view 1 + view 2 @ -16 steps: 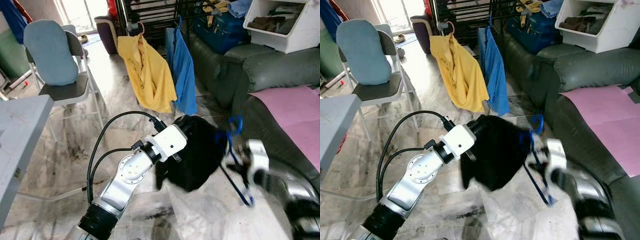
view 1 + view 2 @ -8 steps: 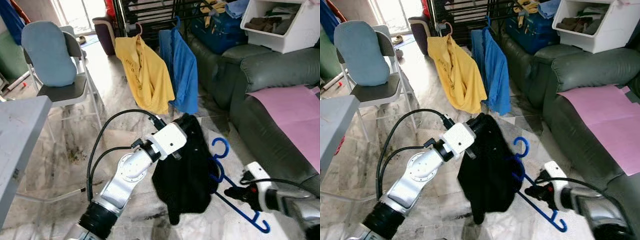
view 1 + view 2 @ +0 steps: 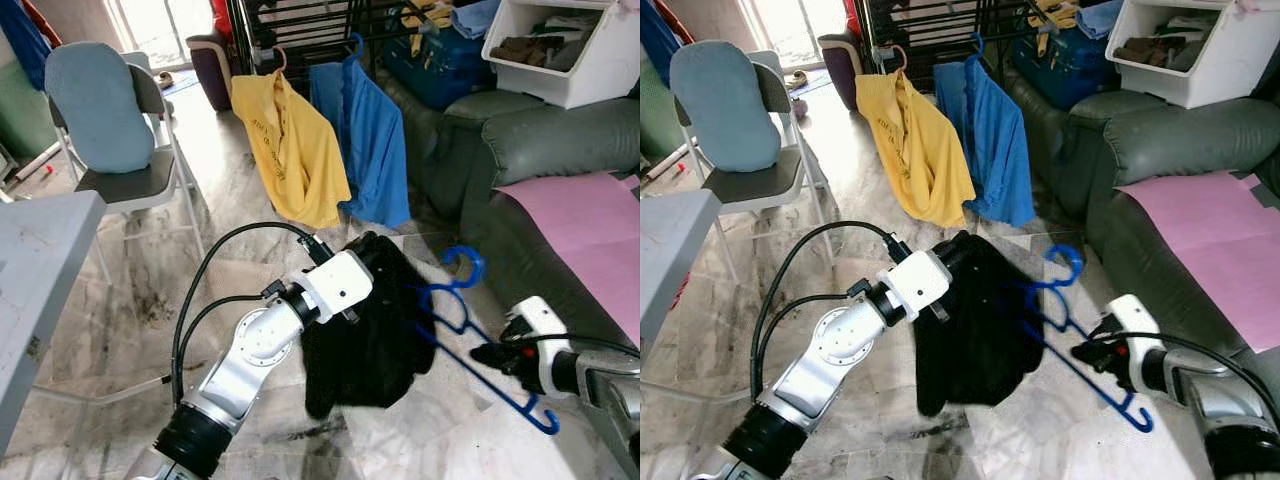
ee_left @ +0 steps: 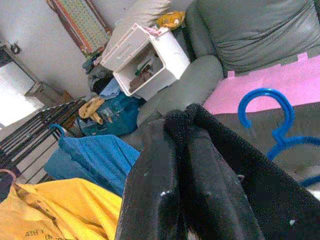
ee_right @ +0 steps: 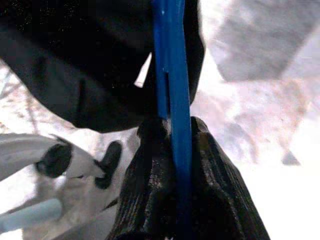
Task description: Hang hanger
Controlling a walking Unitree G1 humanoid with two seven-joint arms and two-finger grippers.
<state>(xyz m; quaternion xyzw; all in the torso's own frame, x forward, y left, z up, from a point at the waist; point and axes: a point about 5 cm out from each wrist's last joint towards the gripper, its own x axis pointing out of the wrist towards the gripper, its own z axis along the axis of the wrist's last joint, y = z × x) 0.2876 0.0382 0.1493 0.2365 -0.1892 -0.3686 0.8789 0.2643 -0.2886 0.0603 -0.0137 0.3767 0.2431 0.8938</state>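
A black garment (image 3: 372,325) hangs over the marble floor, with my left gripper (image 4: 176,135) shut on its top edge; the silver left arm (image 3: 262,340) reaches to it from below left. Through the garment's right side passes a blue plastic hanger (image 3: 468,322), its hook (image 3: 462,262) pointing up toward the sofa. My right gripper (image 3: 490,353) is shut on the hanger's slanted upper bar. In the right wrist view the blue hanger (image 5: 172,95) runs straight out between the pads (image 5: 150,165) toward the garment.
A black drying rack (image 3: 300,25) at the back carries a yellow shirt (image 3: 292,150) and a blue shirt (image 3: 375,140) on hangers. A dark green sofa (image 3: 540,140) with a pink sheet (image 3: 590,230) fills the right. A chair (image 3: 110,120) and grey table (image 3: 40,260) stand left.
My right gripper has lifted and moved right with the hanger, so the hook now stands higher and further right. The black garment has swung and spread wider. The left arm has barely moved.
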